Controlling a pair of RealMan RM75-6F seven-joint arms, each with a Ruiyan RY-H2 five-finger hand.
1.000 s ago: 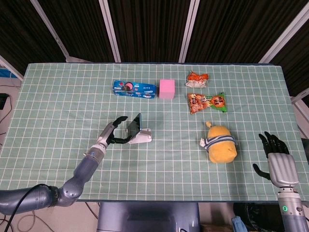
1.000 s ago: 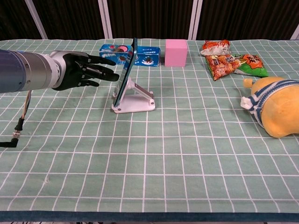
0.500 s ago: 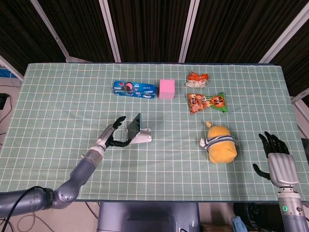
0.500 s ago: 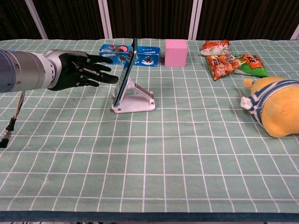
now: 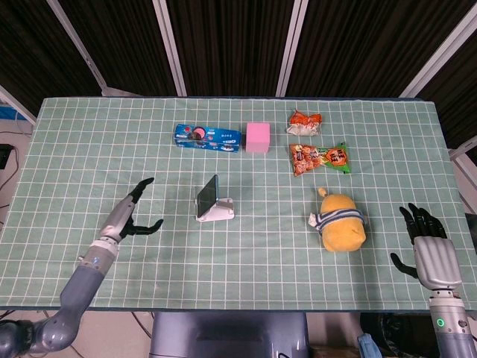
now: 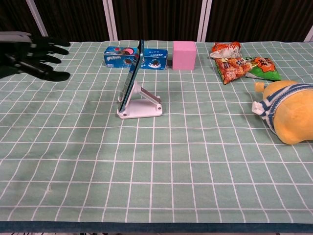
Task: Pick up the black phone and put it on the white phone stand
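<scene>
Right hand [image 5: 426, 242]: nearest item, at the near right table edge; dark fingers spread and pointing up, holding nothing; silver wrist cut off by the bottom of the head view, absent from the chest view.
Left hand [image 5: 133, 212]: raised over the green checked table cloth [image 5: 89, 149], fingers extended and apart, thumb splayed out, nothing in it; in the chest view [image 6: 30, 54] partly cut off at the left edge and blurred.
Left arm: grey forearm runs from the near left corner; shoulder end out of frame.
Black flat phone [image 6: 131, 77]: well right of the left fingertips, apart from them, leaning tilted on the white plastic phone stand [image 6: 144, 105]; seen nearly edge-on, so its face is hard to read.
Yellow plush toy with striped scarf [image 5: 339, 220]: left of the right fingers and beyond them; cut off at the right edge of the chest view.
Orange snack packet with a green one beside it: farther back.
Smaller orange-and-white snack packet [image 5: 305, 121]: farther still.
Pink cube [image 5: 258, 137]: beyond the stand.
Blue biscuit box [image 5: 208, 138]: beside the cube; partly hidden behind the phone's top in the chest view.
</scene>
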